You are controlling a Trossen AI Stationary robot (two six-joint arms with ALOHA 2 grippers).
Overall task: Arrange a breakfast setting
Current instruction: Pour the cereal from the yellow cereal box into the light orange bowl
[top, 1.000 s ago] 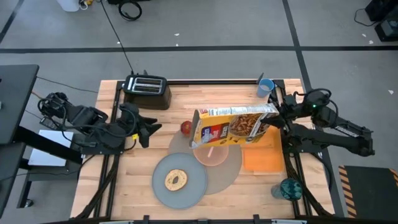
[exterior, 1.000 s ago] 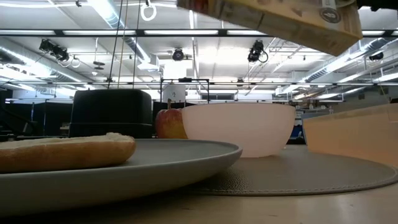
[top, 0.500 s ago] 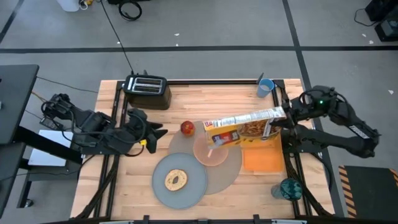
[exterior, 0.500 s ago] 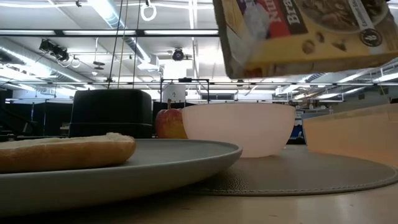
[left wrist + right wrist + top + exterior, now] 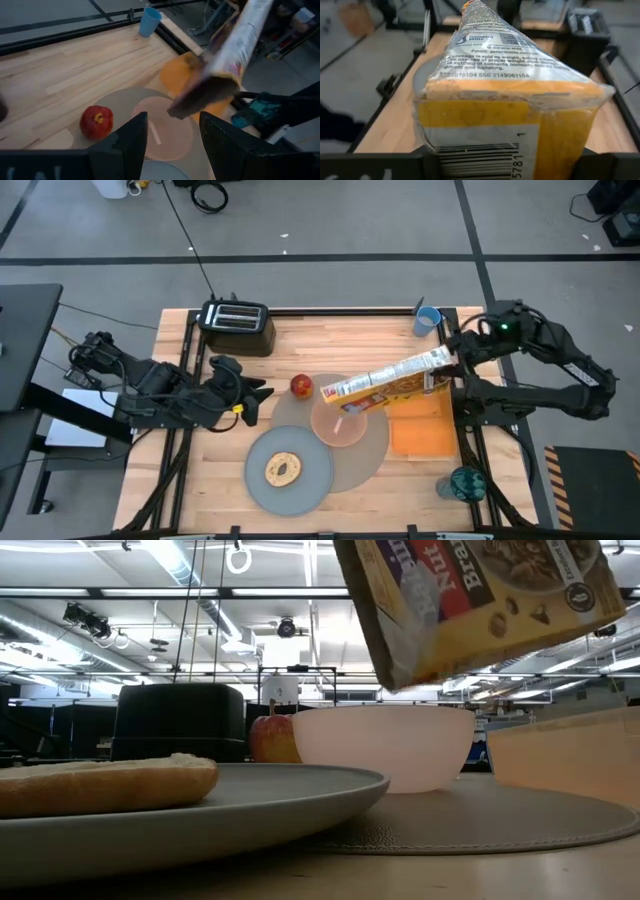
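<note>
My right gripper (image 5: pixel 452 365) is shut on the yellow cereal box (image 5: pixel 385 378), which slants down toward the small pink bowl (image 5: pixel 340 423) on the round tan placemat (image 5: pixel 372 455). In the low view the box (image 5: pixel 480 600) hangs above the bowl (image 5: pixel 385 745). A thin pale handle lies in the bowl (image 5: pixel 162 135). The red apple (image 5: pixel 300 385) rests on the table beside the bowl. The bagel (image 5: pixel 283 470) lies on the grey plate (image 5: pixel 310 480). The light-blue cup (image 5: pixel 428 318) stands at the far right. My left gripper (image 5: pixel 252 392) is open and empty, left of the apple. My right gripper pinches the box's barcode end (image 5: pixel 510 150) between its two fingers (image 5: pixel 612 167), one on each side. The fingers come from the table's right and lie along the box. The box is lifted clear and tilted, its free end (image 5: pixel 330 392) lowest, over the bowl.
A black toaster (image 5: pixel 237 320) stands at the far left. An orange bin stands right of the placemat. A teal glass (image 5: pixel 462 482) stands at the near right. Bare wood lies between the toaster and the cup.
My right gripper has turned the cereal box about its length, so its broad face shows less from above. The box's free end has tipped down over the bowl. My left gripper has gone a little toward the apple.
</note>
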